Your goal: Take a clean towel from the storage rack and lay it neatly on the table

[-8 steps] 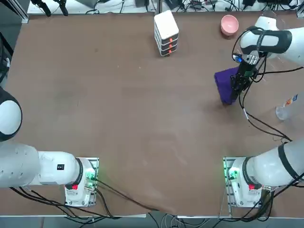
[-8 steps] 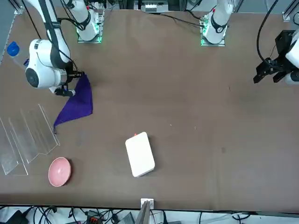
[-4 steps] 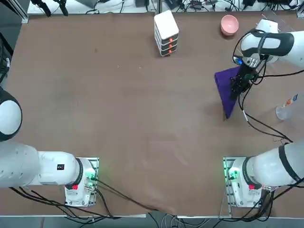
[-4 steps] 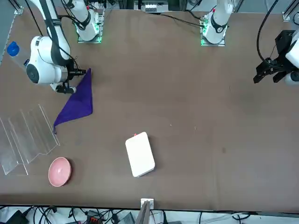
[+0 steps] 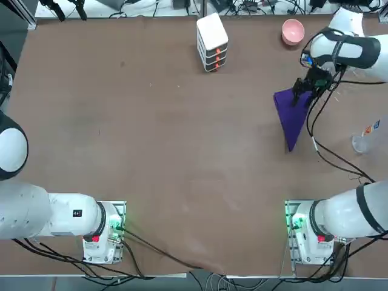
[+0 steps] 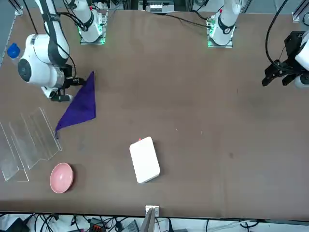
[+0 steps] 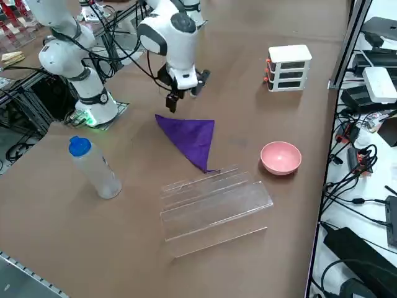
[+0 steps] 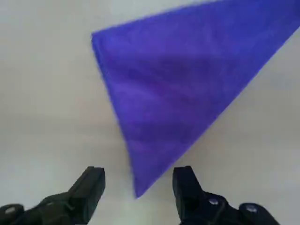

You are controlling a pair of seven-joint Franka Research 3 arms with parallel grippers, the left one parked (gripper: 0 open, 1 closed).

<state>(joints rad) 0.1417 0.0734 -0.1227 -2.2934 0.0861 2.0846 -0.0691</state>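
- Order follows front view, left to right.
- storage rack [image 6: 29,142]: clear bars, on the table [image 6: 193,121] near its edge, pink bowl [image 6: 61,177] just beside it.
- water bottle [image 6: 13,52], blue cap, lying behind the right arm.
- right gripper [image 6: 64,90]: fingers spread apart, nothing between them, released; it hangs above the table right at the towel's narrow tip. Wrist view shows that tip between the two fingers [image 8: 89,187], not pinched.
- towel [image 6: 79,106]: dark purple-blue, flat on the table in a triangle shape, not a neat rectangle; one corner reaches close to the rack, whether it touches I cannot tell. Out of the rack.
- white stacked box [image 6: 145,159], orange marks, mid table, well apart from the towel.
- Side view: towel [image 7: 189,139] lies between gripper [image 7: 183,93] and rack [image 7: 214,202].
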